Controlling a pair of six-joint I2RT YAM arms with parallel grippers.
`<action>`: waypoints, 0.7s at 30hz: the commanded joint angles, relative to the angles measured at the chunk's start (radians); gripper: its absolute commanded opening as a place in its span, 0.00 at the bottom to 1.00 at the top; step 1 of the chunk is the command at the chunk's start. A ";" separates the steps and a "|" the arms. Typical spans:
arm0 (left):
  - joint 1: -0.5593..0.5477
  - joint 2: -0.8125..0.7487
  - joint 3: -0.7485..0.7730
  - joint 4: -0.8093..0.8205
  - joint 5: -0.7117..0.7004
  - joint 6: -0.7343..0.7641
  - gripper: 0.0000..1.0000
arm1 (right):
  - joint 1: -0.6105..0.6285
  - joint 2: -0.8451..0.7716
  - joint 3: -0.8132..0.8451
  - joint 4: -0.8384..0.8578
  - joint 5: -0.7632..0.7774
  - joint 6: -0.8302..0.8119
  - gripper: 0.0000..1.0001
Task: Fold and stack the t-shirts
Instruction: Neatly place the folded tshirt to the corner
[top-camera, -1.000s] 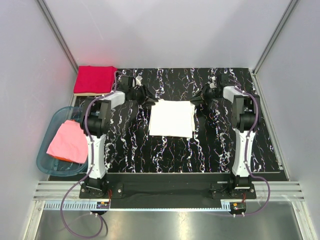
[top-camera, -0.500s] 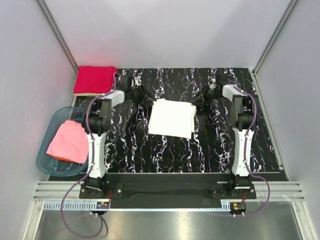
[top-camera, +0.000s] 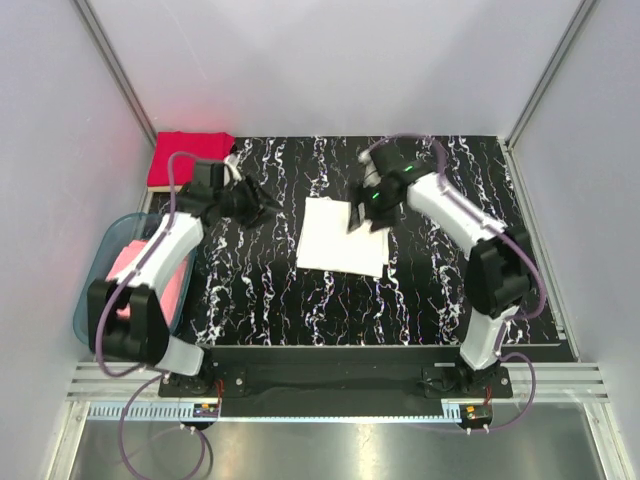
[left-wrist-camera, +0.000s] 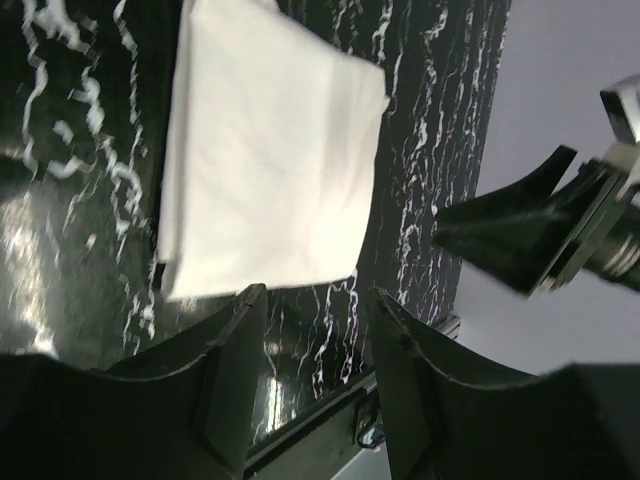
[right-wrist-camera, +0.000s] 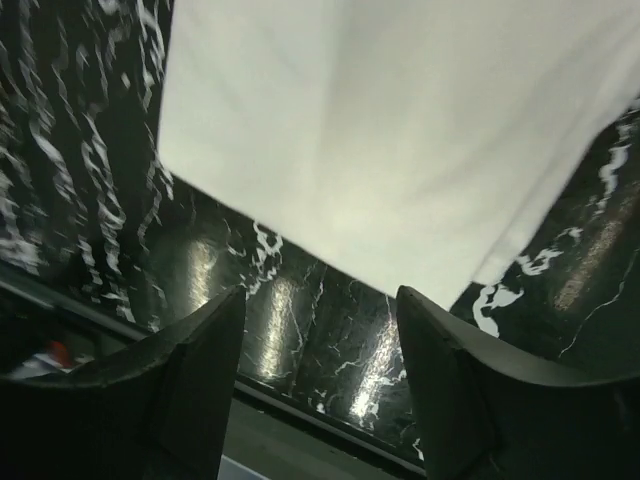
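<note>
My left gripper (top-camera: 262, 205) and right gripper (top-camera: 362, 215) are open and empty, but the right one could mess up the white shirt's (top-camera: 340, 242) far edge.

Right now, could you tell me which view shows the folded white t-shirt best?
Top external: the white t-shirt lies almost wholly visible, only its far corner hidden by the right end effector. Left wrist crops its top; right wrist shows only part, up close.

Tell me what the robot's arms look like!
The left arm and right arm are white tubes with chunky black joints. Thin purple cables loop along them from the bases. The left gripper and right gripper are black, each with two ridged, tapered fingers.
</note>
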 joint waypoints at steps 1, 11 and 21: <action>0.038 -0.101 -0.084 -0.128 -0.109 -0.041 0.50 | 0.231 -0.052 -0.104 -0.056 0.281 -0.121 0.70; 0.173 -0.248 -0.095 -0.331 -0.201 -0.054 0.51 | 0.615 -0.076 -0.269 0.129 0.762 -0.438 0.72; 0.300 -0.225 -0.134 -0.312 -0.066 0.008 0.67 | 0.741 -0.121 -0.521 0.614 0.682 -0.943 0.84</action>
